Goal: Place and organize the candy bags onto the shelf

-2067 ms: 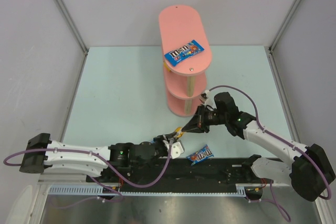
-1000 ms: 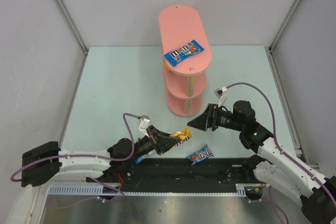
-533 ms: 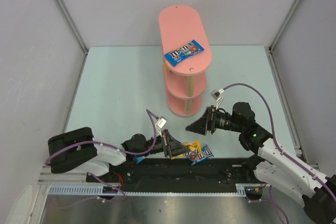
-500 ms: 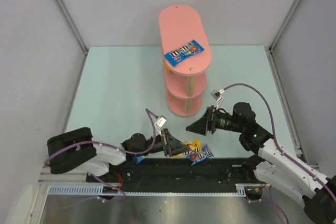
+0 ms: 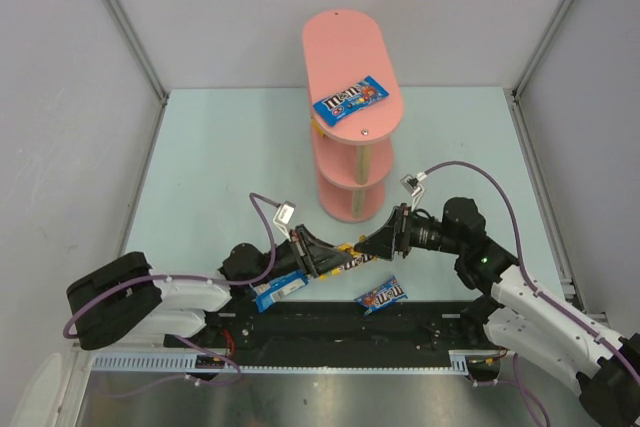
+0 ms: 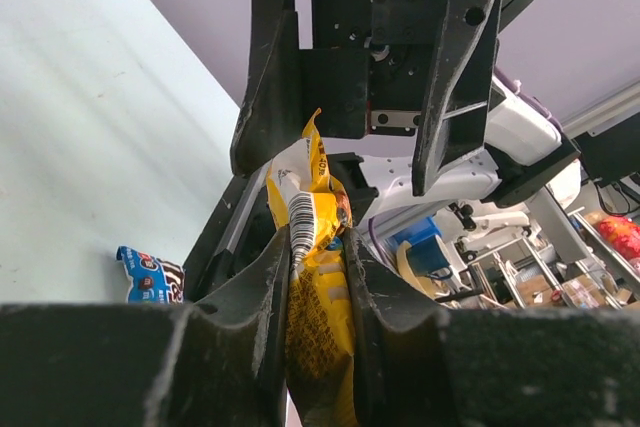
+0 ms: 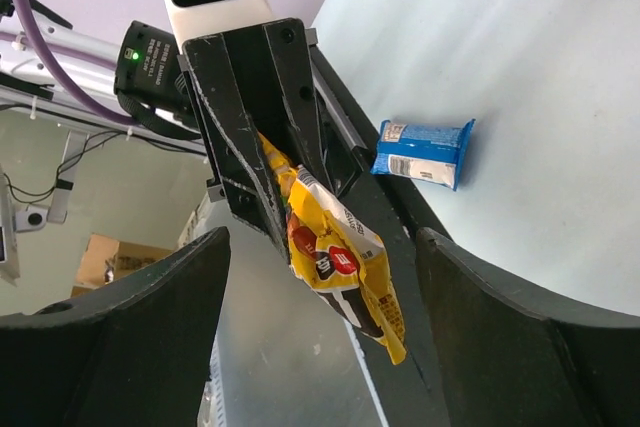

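1. Carrying everything on the pale counter (image 5: 220,167), with both arms reaching in from its near edge.
2. Showing just one blue bag (image 5: 349,99) lying flat on the top board of the pink shelf (image 5: 345,47). Hiding most of the lower boards in the overhead view, so not telling what else sits there.
3. Clenching the left gripper (image 5: 335,259) on a yellow bag (image 5: 352,257) and holding it off the counter, near the foot of the shelf and between the two arms.
4. Spreading the right gripper (image 5: 372,246) wide around the free end of that bag without pinching it. Looking like a handover about to happen.
5. Leaving a second blue bag (image 5: 278,290) on the counter beside the left arm, and a third blue bag (image 5: 382,295) near the front rail.
6. Judging the job as early: one bag visibly shelved, one in hand, at least two waiting.
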Motion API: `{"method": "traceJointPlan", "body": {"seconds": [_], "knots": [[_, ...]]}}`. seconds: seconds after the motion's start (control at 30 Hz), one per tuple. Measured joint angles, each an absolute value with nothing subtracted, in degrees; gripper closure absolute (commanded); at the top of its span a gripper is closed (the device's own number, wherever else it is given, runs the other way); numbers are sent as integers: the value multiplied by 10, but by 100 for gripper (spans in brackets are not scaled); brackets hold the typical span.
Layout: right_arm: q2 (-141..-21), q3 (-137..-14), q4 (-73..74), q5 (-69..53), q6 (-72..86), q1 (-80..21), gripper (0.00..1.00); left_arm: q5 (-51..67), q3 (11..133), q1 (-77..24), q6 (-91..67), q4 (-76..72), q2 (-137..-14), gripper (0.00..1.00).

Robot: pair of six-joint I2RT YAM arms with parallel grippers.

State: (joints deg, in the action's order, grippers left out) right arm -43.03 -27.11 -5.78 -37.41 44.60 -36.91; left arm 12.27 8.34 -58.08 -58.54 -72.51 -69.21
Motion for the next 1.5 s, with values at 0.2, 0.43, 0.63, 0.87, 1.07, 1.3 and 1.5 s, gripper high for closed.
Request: {"method": "traceJointPlan", "body": {"seconds": [0.2,0.43,0.63,0.87,1.07,1.3,1.5], "knots": [[-437,-262,-92,-376,470,-376,29,124,96,-581,-585,-726,-692,85],[-446,-249,-130,-376,499,-384,48,119,104,-580,-584,-728,-685,86],[-447,-248,-156,-376,512,-386,70,107,104,-580,-578,-727,-678,87],[-447,-248,-163,-374,518,-386,100,101,104,-579,-574,-725,-675,87],[-447,-248,-164,-369,519,-391,100,96,96,-580,-569,-718,-658,53],[-449,-245,-148,-355,518,-387,100,75,73,-579,-560,-729,-615,32],[-449,-245,-147,-354,518,-383,100,73,72,-579,-561,-730,-620,52]]}}
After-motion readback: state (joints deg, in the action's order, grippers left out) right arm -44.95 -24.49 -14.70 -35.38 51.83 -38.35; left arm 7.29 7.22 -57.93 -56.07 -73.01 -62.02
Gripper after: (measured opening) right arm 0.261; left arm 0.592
